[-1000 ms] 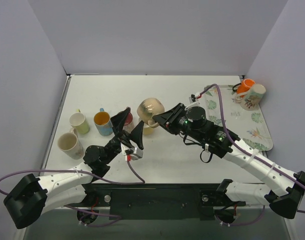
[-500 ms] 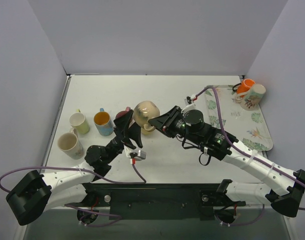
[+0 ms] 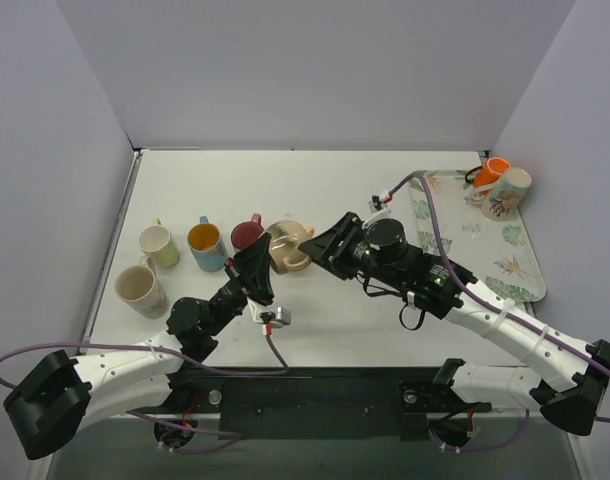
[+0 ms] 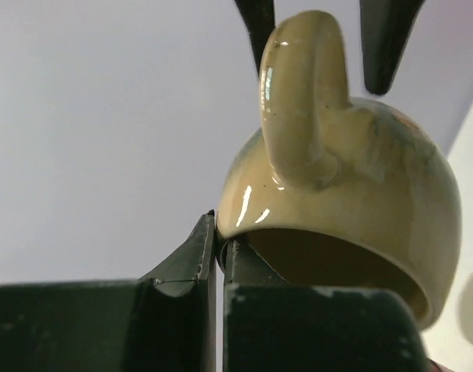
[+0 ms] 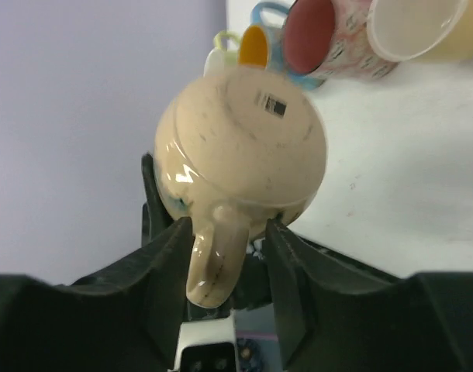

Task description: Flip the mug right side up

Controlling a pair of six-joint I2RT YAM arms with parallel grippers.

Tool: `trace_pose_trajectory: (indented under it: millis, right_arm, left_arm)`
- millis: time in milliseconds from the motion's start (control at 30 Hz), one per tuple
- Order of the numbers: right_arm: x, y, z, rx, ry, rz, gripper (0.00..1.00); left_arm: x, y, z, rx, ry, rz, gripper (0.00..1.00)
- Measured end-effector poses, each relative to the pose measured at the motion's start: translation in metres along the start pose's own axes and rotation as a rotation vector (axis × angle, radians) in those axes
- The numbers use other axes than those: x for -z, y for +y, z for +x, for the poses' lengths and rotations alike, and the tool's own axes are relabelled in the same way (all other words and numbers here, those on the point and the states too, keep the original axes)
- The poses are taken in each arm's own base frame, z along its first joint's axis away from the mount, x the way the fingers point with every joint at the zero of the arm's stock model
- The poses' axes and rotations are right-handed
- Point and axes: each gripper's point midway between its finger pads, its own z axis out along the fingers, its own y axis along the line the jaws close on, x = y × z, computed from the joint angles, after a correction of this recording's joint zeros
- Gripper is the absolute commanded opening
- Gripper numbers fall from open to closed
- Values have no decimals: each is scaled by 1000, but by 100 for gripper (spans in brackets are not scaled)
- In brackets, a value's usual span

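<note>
The cream mug [image 3: 285,243] hangs in the air between my two grippers, above the middle of the table. In the left wrist view the mug [image 4: 345,178] has its mouth turned down toward the camera and its handle pointing up. My left gripper [image 3: 261,266] [image 4: 219,232] is shut on the rim, one finger inside the mouth and one outside. In the right wrist view the mug [image 5: 240,147] shows its base with a barcode sticker. My right gripper [image 3: 315,245] [image 5: 229,225] stands open astride the handle, with a gap on one side.
Three mugs [image 3: 155,243] [image 3: 205,245] [image 3: 140,290] stand at the left, and a red-lined mug [image 3: 248,233] sits just behind my left gripper. A leaf-patterned tray [image 3: 485,240] at the right holds an orange cup [image 3: 493,170] and a floral mug [image 3: 510,190].
The mug has come down and leftward. My left gripper went from wide open to shut on the rim. My right gripper has loosened off the handle.
</note>
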Motion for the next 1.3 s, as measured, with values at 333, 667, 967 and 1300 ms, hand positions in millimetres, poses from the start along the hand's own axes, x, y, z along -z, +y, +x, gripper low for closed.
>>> trace_pose_trajectory:
  millis: [333,667,967,1300]
  right_arm:
    - [46,-29,-80,344,-299,259,72]
    - [89,-50,-107,476,-407,373,75]
    - [99,-76,-122,512,-444,464,75]
    - [108,-99,-142,524,-493,556,78]
  left_arm:
    - [29,-68,38,229,461,570,0]
    - [142,-83,51,552,1025,1136,0]
    - [256,-70,126,668,1551,1189,0]
    - [267,-105,164,672,1585,1232,0]
